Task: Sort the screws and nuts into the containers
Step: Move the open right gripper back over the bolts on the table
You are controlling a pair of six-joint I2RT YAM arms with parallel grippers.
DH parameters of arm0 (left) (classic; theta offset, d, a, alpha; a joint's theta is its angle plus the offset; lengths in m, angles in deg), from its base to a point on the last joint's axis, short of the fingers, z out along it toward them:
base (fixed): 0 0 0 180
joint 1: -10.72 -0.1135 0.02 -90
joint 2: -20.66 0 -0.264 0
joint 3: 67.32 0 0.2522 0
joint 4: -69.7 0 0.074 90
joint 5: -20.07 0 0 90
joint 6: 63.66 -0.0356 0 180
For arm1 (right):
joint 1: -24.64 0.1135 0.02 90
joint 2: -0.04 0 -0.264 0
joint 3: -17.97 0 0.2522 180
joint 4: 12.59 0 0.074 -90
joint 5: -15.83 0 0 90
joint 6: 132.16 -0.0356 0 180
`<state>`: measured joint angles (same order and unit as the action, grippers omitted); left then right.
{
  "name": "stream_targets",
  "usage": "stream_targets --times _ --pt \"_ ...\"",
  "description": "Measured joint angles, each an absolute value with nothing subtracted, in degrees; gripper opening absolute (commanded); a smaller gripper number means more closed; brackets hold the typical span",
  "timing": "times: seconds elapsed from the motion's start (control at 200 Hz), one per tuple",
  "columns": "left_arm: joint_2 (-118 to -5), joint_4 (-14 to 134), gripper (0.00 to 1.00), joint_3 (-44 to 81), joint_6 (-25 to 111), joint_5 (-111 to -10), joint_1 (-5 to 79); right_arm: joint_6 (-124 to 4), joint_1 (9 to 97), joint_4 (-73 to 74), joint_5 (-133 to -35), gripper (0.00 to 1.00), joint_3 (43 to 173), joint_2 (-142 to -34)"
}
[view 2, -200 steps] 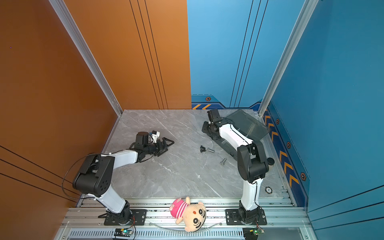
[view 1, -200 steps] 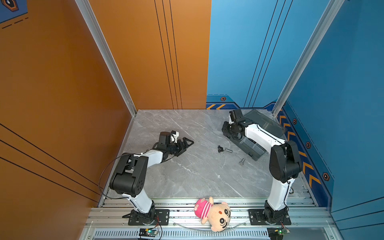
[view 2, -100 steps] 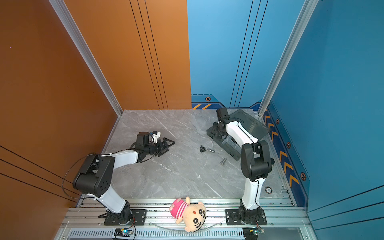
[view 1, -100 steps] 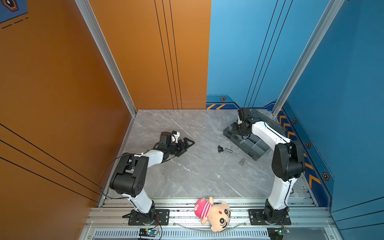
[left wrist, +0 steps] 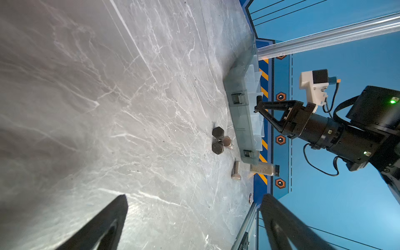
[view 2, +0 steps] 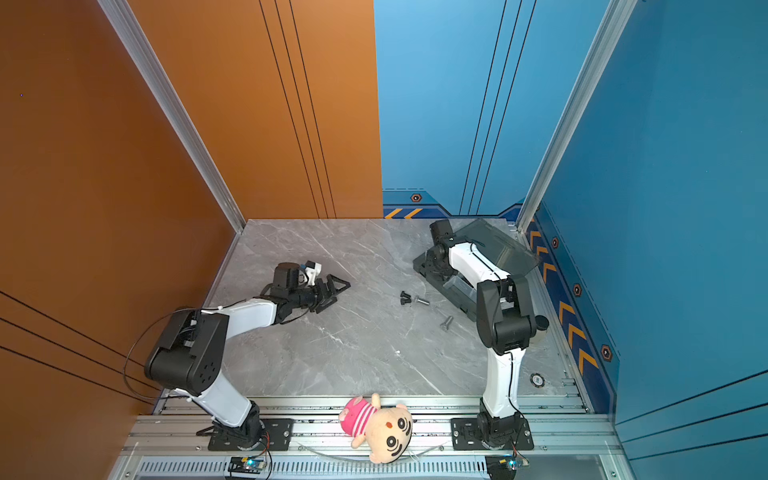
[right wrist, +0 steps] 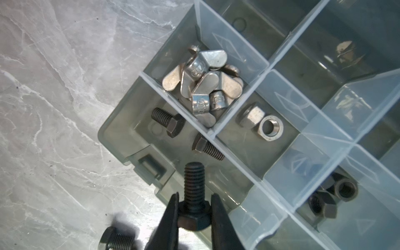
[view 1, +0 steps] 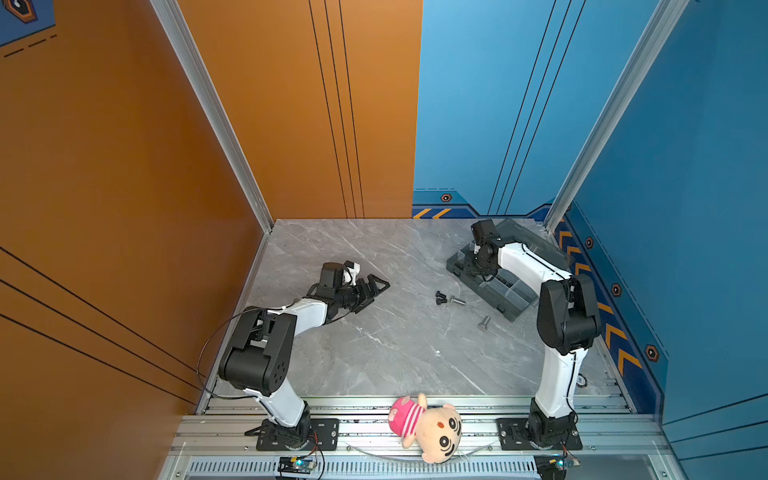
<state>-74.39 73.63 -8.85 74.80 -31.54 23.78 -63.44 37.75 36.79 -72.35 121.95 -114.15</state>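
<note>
My right gripper [right wrist: 194,207] is shut on the hex head of a black screw [right wrist: 194,186], threads pointing out, above the far left corner of the smoky-grey box [right wrist: 121,149]. The compartment below holds two black screws [right wrist: 167,122]. Neighbouring compartments hold silver wing nuts [right wrist: 203,82], silver nuts [right wrist: 259,123] and black nuts [right wrist: 333,199]. In both top views the right gripper [view 1: 478,266] hangs over the box's far end [view 2: 419,262]. Loose on the table lie black screws [view 1: 440,297], a small silver screw [view 1: 457,300] and a larger silver one [view 1: 483,323]. My left gripper [view 1: 374,289] rests open and empty.
The box lid [view 1: 536,245] stands open against the back right corner. A small black-capped jar [left wrist: 265,169] lies beside the box's near end. A plush doll [view 1: 428,424] lies on the front rail. Another black screw [right wrist: 116,240] lies on the table beside the box.
The right arm has swung to the right from beside the box to over its far end, carrying the black screw. The left arm has not moved.
</note>
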Motion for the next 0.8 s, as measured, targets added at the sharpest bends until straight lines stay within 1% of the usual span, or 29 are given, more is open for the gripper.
stream_targets --times 0.17,0.3,0.446,0.576,0.801 --pt "-74.4 73.3 0.98 -8.7 74.8 -31.8 24.2 -62.9 37.6 36.8 -72.3 0.36 122.4 -114.2" --pt "-74.4 73.1 0.98 -8.7 74.8 -32.0 24.3 -62.7 37.3 36.8 -72.2 0.40 122.5 -114.2" --pt "-74.4 72.8 0.98 -8.6 74.8 -32.0 24.4 -62.5 36.8 36.8 -72.9 0.41 122.5 -114.2" --pt "-74.4 72.8 0.98 -8.3 74.7 -32.2 24.5 -62.5 36.6 35.9 -76.5 0.43 121.2 -113.3" --pt "-74.4 72.8 0.98 -8.1 74.6 -32.2 24.7 -65.3 37.7 31.7 -85.1 0.44 113.5 -105.6"
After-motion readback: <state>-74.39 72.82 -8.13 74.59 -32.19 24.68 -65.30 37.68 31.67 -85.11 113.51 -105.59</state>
